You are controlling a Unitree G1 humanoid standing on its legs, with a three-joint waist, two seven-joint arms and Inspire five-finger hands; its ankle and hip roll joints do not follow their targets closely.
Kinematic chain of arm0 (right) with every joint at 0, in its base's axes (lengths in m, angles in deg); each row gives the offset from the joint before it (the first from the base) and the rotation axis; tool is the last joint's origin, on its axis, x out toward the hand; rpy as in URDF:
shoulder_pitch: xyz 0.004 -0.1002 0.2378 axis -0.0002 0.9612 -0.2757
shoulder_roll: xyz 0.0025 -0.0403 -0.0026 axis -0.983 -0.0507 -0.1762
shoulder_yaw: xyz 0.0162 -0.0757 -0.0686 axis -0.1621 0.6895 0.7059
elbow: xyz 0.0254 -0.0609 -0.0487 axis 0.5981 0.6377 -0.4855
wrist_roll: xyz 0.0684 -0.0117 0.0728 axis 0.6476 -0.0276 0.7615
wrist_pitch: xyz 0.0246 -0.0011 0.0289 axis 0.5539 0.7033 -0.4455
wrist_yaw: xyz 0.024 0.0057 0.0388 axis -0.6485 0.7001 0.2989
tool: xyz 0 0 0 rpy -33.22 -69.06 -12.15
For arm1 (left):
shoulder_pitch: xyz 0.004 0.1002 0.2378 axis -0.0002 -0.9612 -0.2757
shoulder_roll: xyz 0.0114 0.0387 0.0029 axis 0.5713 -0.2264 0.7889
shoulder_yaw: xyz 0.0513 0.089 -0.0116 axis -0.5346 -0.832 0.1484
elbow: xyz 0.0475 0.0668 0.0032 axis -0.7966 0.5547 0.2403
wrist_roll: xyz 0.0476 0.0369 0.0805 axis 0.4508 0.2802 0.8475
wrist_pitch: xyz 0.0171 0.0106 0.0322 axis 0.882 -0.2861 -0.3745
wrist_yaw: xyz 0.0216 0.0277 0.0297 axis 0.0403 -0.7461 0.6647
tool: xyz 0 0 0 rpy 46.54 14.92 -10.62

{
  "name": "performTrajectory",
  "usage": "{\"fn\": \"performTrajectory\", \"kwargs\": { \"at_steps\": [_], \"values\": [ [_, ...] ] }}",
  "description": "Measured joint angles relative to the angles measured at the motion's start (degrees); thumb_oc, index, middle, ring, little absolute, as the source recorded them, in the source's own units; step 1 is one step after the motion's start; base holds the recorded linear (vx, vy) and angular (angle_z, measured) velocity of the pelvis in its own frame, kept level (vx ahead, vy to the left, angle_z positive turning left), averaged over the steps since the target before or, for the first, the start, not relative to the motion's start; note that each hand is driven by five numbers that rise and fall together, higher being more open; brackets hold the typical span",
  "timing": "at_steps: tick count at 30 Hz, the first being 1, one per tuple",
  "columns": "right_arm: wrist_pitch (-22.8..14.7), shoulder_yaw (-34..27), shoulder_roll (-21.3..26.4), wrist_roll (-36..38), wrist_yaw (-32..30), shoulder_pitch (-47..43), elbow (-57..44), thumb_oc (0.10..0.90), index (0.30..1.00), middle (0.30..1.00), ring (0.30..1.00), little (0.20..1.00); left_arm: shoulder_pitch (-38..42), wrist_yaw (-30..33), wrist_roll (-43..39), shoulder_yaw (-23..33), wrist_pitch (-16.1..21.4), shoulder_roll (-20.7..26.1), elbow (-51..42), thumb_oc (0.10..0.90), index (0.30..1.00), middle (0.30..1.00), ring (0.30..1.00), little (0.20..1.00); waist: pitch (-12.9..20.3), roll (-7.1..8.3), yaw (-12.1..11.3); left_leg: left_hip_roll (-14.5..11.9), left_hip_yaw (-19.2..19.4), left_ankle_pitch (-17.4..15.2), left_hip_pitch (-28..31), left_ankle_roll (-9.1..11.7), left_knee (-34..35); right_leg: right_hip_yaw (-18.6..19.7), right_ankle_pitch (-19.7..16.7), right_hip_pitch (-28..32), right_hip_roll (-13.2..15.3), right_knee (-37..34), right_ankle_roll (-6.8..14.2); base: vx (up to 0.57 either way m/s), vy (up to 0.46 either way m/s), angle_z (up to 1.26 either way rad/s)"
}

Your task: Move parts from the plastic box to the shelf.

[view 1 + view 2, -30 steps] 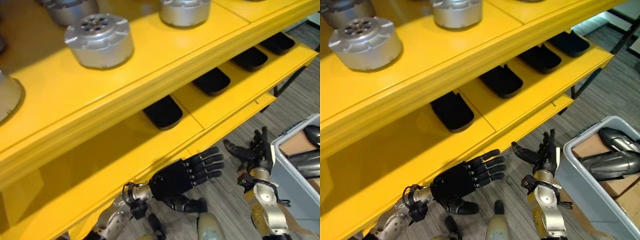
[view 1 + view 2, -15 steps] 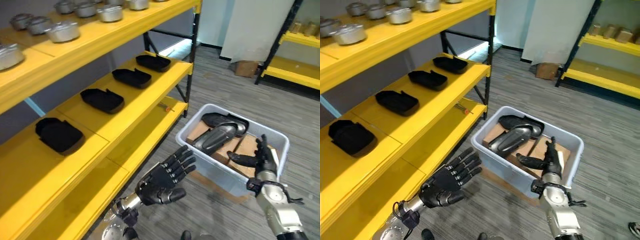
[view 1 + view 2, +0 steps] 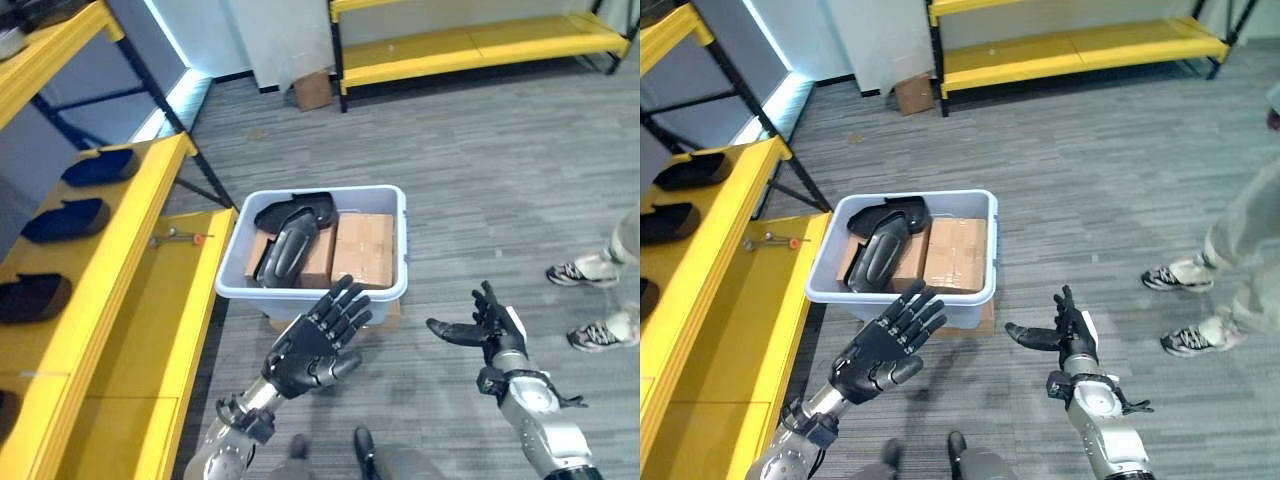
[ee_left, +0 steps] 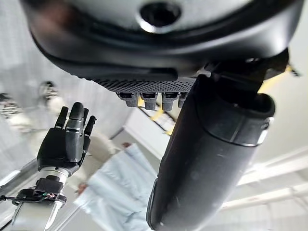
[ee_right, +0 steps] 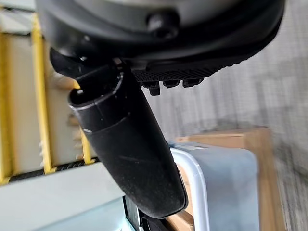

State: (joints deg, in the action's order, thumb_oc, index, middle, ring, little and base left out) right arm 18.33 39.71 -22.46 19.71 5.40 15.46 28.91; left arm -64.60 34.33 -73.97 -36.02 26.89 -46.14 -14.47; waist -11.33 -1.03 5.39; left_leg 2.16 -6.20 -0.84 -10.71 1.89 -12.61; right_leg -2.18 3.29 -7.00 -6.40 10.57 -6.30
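Observation:
The grey plastic box [image 3: 325,191] stands on the floor beside the yellow shelf [image 3: 150,300]. In it lie dark curved parts [image 3: 285,250] on brown cardboard [image 3: 362,248]. My left hand [image 3: 310,350] hovers open just in front of the box's near wall, fingers pointing forward, holding nothing. My right hand [image 3: 485,330] is open too, to the right of the box and apart from it, over bare floor. The left wrist view shows the right hand [image 4: 65,144] with straight fingers. The box's pale rim [image 5: 192,183] shows past my right thumb in the right wrist view.
Several dark parts [image 3: 65,220] lie in a row on the shelf's middle level at the left. A small red-tipped tool [image 3: 180,237] rests on the shelf near the box. A person's shoes [image 3: 575,272] stand at the right. Another yellow rack [image 3: 470,45] lines the back.
The camera has swung away from the shelf to the floor and the plastic box. Both hands have stayed open and empty; the box now lies just beyond the left hand.

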Motion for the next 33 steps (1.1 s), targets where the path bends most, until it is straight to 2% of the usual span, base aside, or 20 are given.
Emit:
{"fn": "performTrajectory", "kwargs": {
  "at_steps": [1, 2, 3, 5, 6, 9, 10, 11, 12, 14, 16, 19, 20, 22, 23, 25, 26, 28, 31, 33],
  "values": [
    [-0.1, 0.3, -2.2, 0.1, -0.8, 2.3, 0.2, 0.9, 1.0, 1.0, 1.0, 1.0, 1.5, -0.1, 0.1, -1.4, 0.0, -0.8, 0.7, 0.9, 1.0, 1.0, 1.0, 1.0, -0.2, -2.2, 2.0, 2.4, 1.8, -0.5, -1.9, -4.2, 2.2, -2.5, 4.9, -1.1, 0.0, 3.8, 12.1, 0.27, 0.101, 0.43],
    [-0.3, 2.2, -2.3, 0.1, -1.2, 2.9, -1.8, 0.9, 1.0, 1.0, 1.0, 1.0, 1.6, -2.0, 0.0, -0.8, 0.4, -1.5, -1.8, 0.9, 1.0, 1.0, 1.0, 1.0, -0.4, -2.36, 1.4, 2.5, 2.3, 1.4, -6.3, -0.4, 3.8, 6.0, 12.7, -5.1, 3.0, 15.9, 8.1, 0.3, 0.135, 0.58],
    [0.0, 2.8, -2.5, 0.1, -1.9, 2.1, -0.3, 0.9, 1.0, 1.0, 1.0, 1.0, 3.5, -2.2, 0.4, -2.6, -0.3, -2.0, -0.5, 0.9, 1.0, 1.0, 1.0, 1.0, -1.7, -3.51, -0.2, 2.7, 1.2, 3.2, -9.3, 0.1, 8.2, 6.2, 9.3, -1.7, 0.6, 11.7, 1.8, 0.34, 0.191, -0.12],
    [0.0, 5.4, -2.6, 0.0, -1.0, -0.6, 0.7, 0.9, 1.0, 1.0, 1.0, 1.0, 2.0, -2.1, 0.1, -1.9, 0.1, -0.6, -1.8, 0.9, 1.0, 1.0, 1.0, 1.0, -2.4, -2.3, -3.5, 2.9, -4.3, 3.7, -13.2, -2.2, 8.9, 10.4, 6.1, 5.8, -1.8, 3.3, 2.5, 0.33, 0.231, -0.91],
    [-0.5, 5.6, -2.5, 0.0, -0.3, -1.9, 0.7, 0.9, 1.0, 1.0, 1.0, 1.0, 1.9, -2.0, 0.1, -1.9, 0.1, 0.3, -1.8, 0.9, 1.0, 1.0, 1.0, 1.0, -2.6, -1.16, -3.8, 2.9, -3.7, 3.5, -13.1, -3.0, 7.2, 10.7, 5.6, 9.5, -2.0, 0.7, 1.8, 0.36, 0.299, -0.99],
    [-1.1, 3.9, -2.0, 0.0, 0.1, -2.0, -0.1, 0.9, 1.0, 1.0, 1.0, 1.0, 2.8, -2.2, 0.1, -1.9, 0.1, 1.4, -0.3, 0.9, 1.0, 1.0, 1.0, 1.0, -1.4, 2.78, -2.1, 4.2, 6.1, 2.1, -10.3, -5.9, 2.1, 10.4, 6.4, 14.7, -0.6, -3.9, 2.9, 0.29, 0.257, -0.17],
    [-1.1, 3.4, -0.5, 0.0, 0.2, -1.2, -0.3, 0.9, 1.0, 1.0, 1.0, 1.0, 3.2, -2.0, 0.1, -2.0, 0.1, 1.9, 0.7, 0.9, 1.0, 1.0, 1.0, 1.0, -1.1, 3.45, -2.1, 5.1, 7.4, 2.6, -4.8, -9.5, 4.0, 8.0, 6.6, 14.9, -1.3, -2.0, 3.3, 0.32, 0.276, 0.09],
    [-1.0, 2.0, -1.1, 0.0, 0.0, -0.3, 0.7, 0.9, 1.0, 1.0, 1.0, 1.0, 3.9, -1.9, 0.1, -2.3, 0.1, 3.1, 1.0, 0.9, 1.0, 1.0, 1.0, 1.0, -1.2, 2.65, -1.4, 4.2, 5.0, 8.2, 2.1, -11.9, 9.8, 6.1, 9.7, 12.9, -2.8, 5.6, 5.7, 0.36, 0.287, 0.07],
    [-1.0, 1.0, 0.5, 0.0, 0.8, -0.8, 0.0, 0.9, 1.0, 1.0, 1.0, 1.0, 5.3, -1.1, -0.2, -1.9, 0.5, 1.9, 0.6, 0.9, 1.0, 1.0, 1.0, 1.0, -2.1, 0.42, -0.9, 4.6, 4.2, 7.9, 3.8, -13.1, 12.1, 5.9, 13.1, 6.9, 1.6, 10.5, 5.9, 0.46, 0.359, 0.15],
    [-0.9, 1.1, 0.3, 0.0, 0.7, -0.7, 0.0, 0.9, 1.0, 1.0, 1.0, 1.0, 7.0, -1.0, -0.1, -1.9, 0.4, 1.6, 0.9, 0.9, 1.0, 1.0, 1.0, 1.0, -2.5, -1.03, -0.9, 6.1, 4.0, 5.4, 6.1, -12.1, 11.9, 5.3, 11.8, 3.8, 8.4, 7.4, 8.1, 0.38, 0.281, 0.17],
    [-0.6, 2.8, -1.1, 0.0, 0.8, 1.1, -0.2, 0.9, 1.0, 1.0, 1.0, 1.0, 4.8, -1.2, 0.0, -1.0, 0.4, 1.7, 0.4, 0.9, 1.0, 1.0, 1.0, 1.0, -2.4, -0.49, -2.7, 5.8, 4.3, 3.0, 8.2, -8.8, 8.8, 4.3, 10.6, 6.9, 8.6, 9.3, 9.3, 0.27, 0.213, 0.2],
    [-0.6, 2.8, -2.2, -0.1, 0.5, 0.3, -0.1, 0.9, 1.0, 1.0, 1.0, 1.0, 2.5, -1.2, 0.1, -0.2, 0.3, 2.2, 0.5, 0.9, 1.0, 1.0, 1.0, 1.0, -2.1, 0.7, -4.2, 5.7, 4.6, 1.0, 8.6, -8.6, 7.0, 3.1, 10.2, 2.7, 8.3, 20.7, 10.2, 0.2, 0.17, 0.41],
    [-0.6, 2.3, -3.8, -0.1, 0.0, -1.5, 0.5, 0.9, 1.0, 1.0, 1.0, 1.0, 2.1, -1.3, 0.2, -0.2, 0.2, 2.4, 0.8, 0.9, 1.0, 1.0, 1.0, 1.0, -2.1, 1.9, -4.6, 5.1, 7.1, -1.9, 5.6, -8.6, 0.9, 2.6, 7.1, -3.9, 8.3, 32.5, 12.8, 0.12, 0.021, 0.43],
    [-0.8, 2.6, -4.9, 0.0, 0.2, -3.3, 0.3, 0.9, 1.0, 1.0, 1.0, 1.0, 0.8, -1.2, 0.5, -0.3, 0.0, 3.2, 0.2, 0.9, 1.0, 1.0, 1.0, 1.0, -1.6, 2.17, -6.1, 4.5, 7.2, -3.4, 7.3, -10.3, 2.9, 1.2, 6.7, -10.6, 9.7, 41.0, 12.1, 0.14, -0.102, 0.12],
    [-1.0, 3.7, -5.0, 0.0, 0.6, -5.4, 0.3, 0.9, 1.0, 1.0, 1.0, 1.0, 1.2, -0.8, 0.1, -0.3, 0.3, 3.8, 0.1, 0.9, 1.0, 1.0, 1.0, 1.0, -2.0, 0.88, -5.6, 3.1, 7.7, -3.1, 7.8, -9.3, 6.6, 0.3, 9.4, -14.2, 9.6, 29.1, 10.4, 0.07, -0.198, -0.29],
    [-1.0, 6.4, -2.8, 0.1, 0.7, 0.8, -3.6, 0.9, 1.0, 1.0, 1.0, 1.0, -0.4, -0.8, 0.0, -0.1, 1.5, 5.1, -0.1, 0.9, 1.0, 1.0, 1.0, 1.0, -1.5, 2.04, -4.9, 2.4, 9.3, -2.4, 9.9, -7.4, 10.4, -1.3, 2.3, -13.2, 8.6, 3.6, 7.3, -0.05, -0.187, -0.16],
    [-1.0, 6.5, -1.3, 0.1, 0.5, 3.7, -3.4, 0.9, 1.0, 1.0, 1.0, 1.0, -1.5, -0.8, -0.1, -0.5, 2.8, 4.8, -0.9, 0.9, 1.0, 1.0, 1.0, 1.0, -1.4, 2.34, -5.4, 2.1, 8.9, -2.1, 10.7, -6.4, 11.2, -3.0, -0.7, -10.3, 7.1, 0.2, 6.2, -0.16, -0.188, 0.0],
    [-1.4, 6.5, -1.1, 0.2, 0.0, 1.8, 2.3, 0.9, 1.0, 1.0, 1.0, 1.0, -0.3, -0.5, 0.0, -2.3, 3.4, 4.3, 0.3, 0.9, 1.0, 1.0, 1.0, 1.0, -1.4, 3.37, -5.5, 2.7, 9.1, -2.2, 9.6, -5.1, 9.9, -0.6, -13.1, -6.9, 6.2, -8.6, 3.5, -0.12, -0.176, -0.22],
    [-1.4, 6.2, -0.7, 1.3, -0.6, -1.6, 5.2, 0.9, 1.0, 1.0, 1.0, 1.0, 1.7, 0.4, 0.1, -2.9, 3.7, 3.1, 0.7, 0.9, 1.0, 1.0, 1.0, 1.0, -1.7, 3.31, -5.2, 2.7, 8.0, -4.4, 5.1, -4.2, 5.1, 1.0, -15.4, -6.4, 6.1, -12.3, 2.5, 0.04, -0.138, -0.27],
    [-1.5, 5.4, -0.5, 1.3, 0.3, -0.1, 3.8, 0.9, 1.0, 1.0, 1.0, 1.0, 2.1, 0.5, -0.1, -1.3, 3.7, 2.9, -0.1, 0.9, 1.0, 1.0, 1.0, 1.0, -1.7, 3.26, -3.9, 0.9, 6.1, -3.4, 6.6, -3.7, 6.7, 0.3, -12.8, -2.7, 4.2, -12.7, 3.1, 0.03, -0.178, -0.06]
  ]
}}
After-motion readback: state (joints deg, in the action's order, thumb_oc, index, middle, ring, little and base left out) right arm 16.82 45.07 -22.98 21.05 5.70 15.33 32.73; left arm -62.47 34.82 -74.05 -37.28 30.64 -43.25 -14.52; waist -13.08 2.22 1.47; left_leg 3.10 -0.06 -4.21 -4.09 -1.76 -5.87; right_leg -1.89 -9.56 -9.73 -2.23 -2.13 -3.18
